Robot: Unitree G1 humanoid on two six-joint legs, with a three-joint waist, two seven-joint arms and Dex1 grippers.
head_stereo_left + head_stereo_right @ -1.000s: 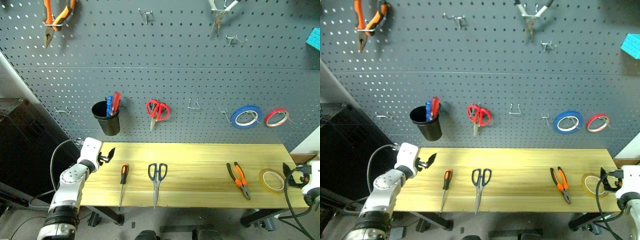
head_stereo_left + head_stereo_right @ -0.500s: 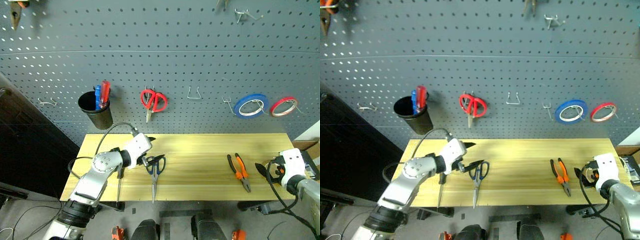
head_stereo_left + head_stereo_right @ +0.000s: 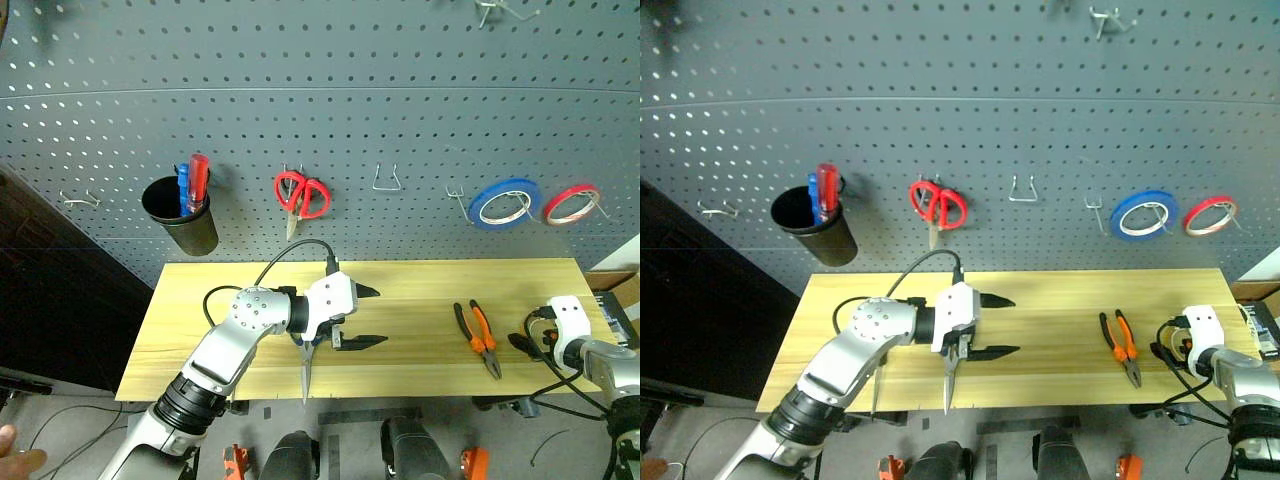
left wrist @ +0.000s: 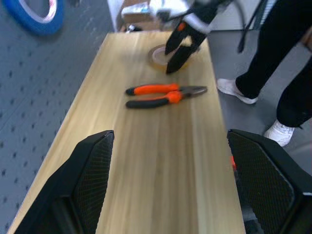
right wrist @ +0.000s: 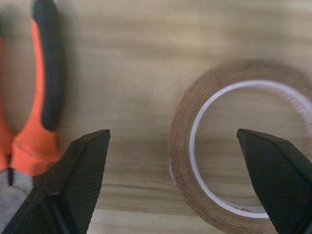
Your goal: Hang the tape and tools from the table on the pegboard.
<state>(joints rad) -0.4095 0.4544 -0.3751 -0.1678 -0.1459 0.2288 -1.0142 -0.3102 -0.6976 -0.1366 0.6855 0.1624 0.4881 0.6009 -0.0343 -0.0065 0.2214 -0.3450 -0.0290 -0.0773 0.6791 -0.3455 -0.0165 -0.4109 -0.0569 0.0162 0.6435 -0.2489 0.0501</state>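
Over the long pale yellow wooden table the left gripper hangs with its two black fingers spread wide and nothing between them, pointing along the tabletop toward the robot's right. Just beneath its wrist lie the steel scissors with dark blue handles, blades toward the near edge, largely covered by the hand; the slim screwdriver with the orange-and-black handle shows as a thin shaft behind the forearm. Neither tool is in the jaws, so this arm looks poised rather than committed. At the table's right end the right gripper tilts down, fingers equally wide and empty, straddling one side of the thin yellowish-tan ring of tape, which lies flat on the wood. Close beside it on the wood are the small pliers with orange-and-black handles. All four task items sit on the table; nothing has gone up. On the dark grey perforated pegboard a bare metal hook stands free between the red-handled scissors and the blue tape ring, with the red tape ring beyond, and a black cup holding pens at the left. The bare hook seems a likely home for one item. Dark trousers and white shoes of a person stand beside the table's near edge.
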